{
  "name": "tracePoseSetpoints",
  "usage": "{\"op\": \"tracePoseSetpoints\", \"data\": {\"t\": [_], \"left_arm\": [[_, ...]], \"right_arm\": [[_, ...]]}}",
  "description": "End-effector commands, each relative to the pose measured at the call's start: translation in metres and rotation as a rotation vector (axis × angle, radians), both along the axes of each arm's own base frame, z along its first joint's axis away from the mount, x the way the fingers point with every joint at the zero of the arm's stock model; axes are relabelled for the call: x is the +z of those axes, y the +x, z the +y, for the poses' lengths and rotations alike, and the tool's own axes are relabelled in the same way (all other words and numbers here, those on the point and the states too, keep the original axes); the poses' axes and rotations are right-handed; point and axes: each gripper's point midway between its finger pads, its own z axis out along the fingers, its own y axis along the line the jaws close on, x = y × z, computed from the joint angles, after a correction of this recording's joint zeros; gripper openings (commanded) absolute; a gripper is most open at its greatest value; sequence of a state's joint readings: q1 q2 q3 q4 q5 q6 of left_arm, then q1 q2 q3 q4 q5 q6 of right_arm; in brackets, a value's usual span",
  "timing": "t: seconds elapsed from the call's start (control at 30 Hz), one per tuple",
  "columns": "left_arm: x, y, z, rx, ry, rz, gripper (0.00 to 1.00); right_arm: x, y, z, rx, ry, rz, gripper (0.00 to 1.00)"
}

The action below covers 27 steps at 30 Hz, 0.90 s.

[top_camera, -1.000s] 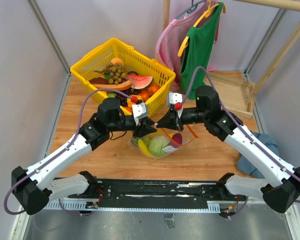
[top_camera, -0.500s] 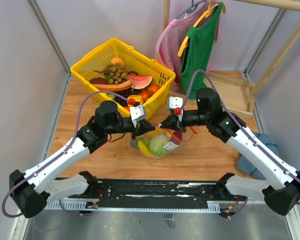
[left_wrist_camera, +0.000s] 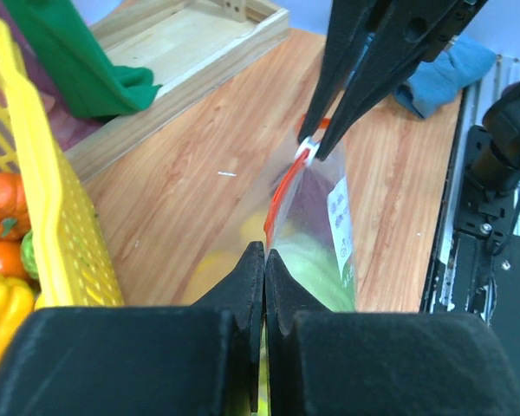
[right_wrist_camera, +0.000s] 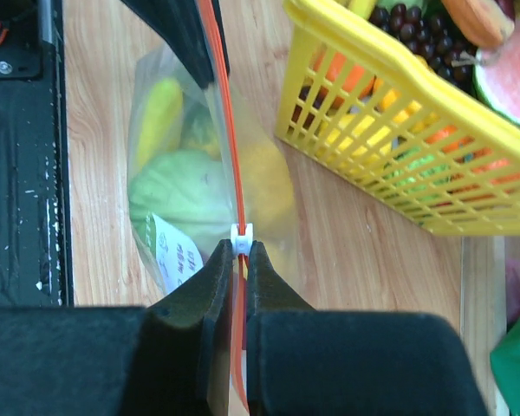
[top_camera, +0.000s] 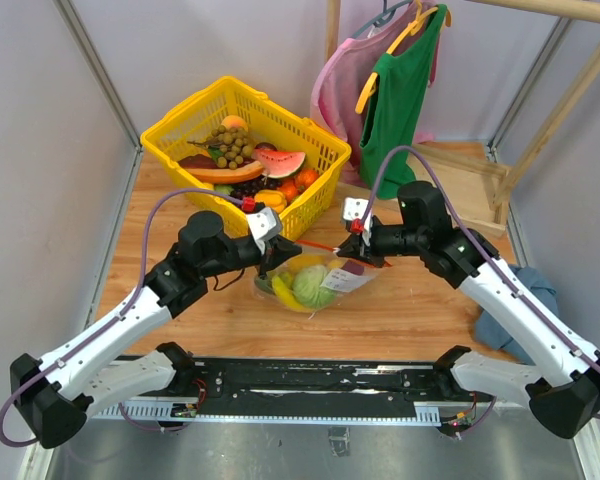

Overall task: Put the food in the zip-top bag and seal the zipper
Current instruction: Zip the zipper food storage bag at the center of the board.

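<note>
The zip-top bag (top_camera: 318, 282) is held up by its zipper between my grippers, holding food: a green cabbage (top_camera: 310, 286), a yellow banana (top_camera: 283, 293) and a purple piece. Its red-orange zipper (top_camera: 320, 245) is stretched straight. My left gripper (top_camera: 271, 257) is shut on the bag's left end of the zipper (left_wrist_camera: 282, 195). My right gripper (top_camera: 364, 250) is shut on the small white slider (right_wrist_camera: 241, 235), partway along the zipper. The white label (right_wrist_camera: 178, 253) faces the arm bases. In the right wrist view the cabbage (right_wrist_camera: 175, 189) shows through the plastic.
A yellow basket (top_camera: 185, 117) full of toy fruit stands behind the bag, close to its far side. Green and pink clothes (top_camera: 392, 95) hang on a wooden rack (top_camera: 465, 180) at back right. A blue cloth (top_camera: 525, 300) lies at the right edge.
Both grippers have moved apart, left one leftward, right one rightward. The zipper strip is now longer and straighter between them, and the bag sits lower and flatter.
</note>
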State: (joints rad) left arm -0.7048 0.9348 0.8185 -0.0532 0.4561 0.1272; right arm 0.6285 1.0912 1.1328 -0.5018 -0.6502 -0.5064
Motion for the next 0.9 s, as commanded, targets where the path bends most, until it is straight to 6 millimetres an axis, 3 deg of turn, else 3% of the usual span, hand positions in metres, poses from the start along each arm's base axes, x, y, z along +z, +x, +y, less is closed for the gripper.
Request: {"op": "tracePoseSetpoints", "data": {"t": [0.0,0.33,0.87], "left_arm": [[0.013,0.014,0.014,0.134,-0.059,-0.027,0.00],[-0.010,0.019,0.036,0.289,-0.079,0.064,0.00],[-0.043,0.021,0.062,0.469,-0.052,0.227,0.00]], "right_arm": [[-0.020,0.008,-0.033,-0.124,-0.090,0.011,0.01],[-0.047,0.016,-0.072,-0.296,-0.185,0.056,0.01],[-0.066,0.048,-0.139,-0.679,-0.311,0.087,0.00]]}}
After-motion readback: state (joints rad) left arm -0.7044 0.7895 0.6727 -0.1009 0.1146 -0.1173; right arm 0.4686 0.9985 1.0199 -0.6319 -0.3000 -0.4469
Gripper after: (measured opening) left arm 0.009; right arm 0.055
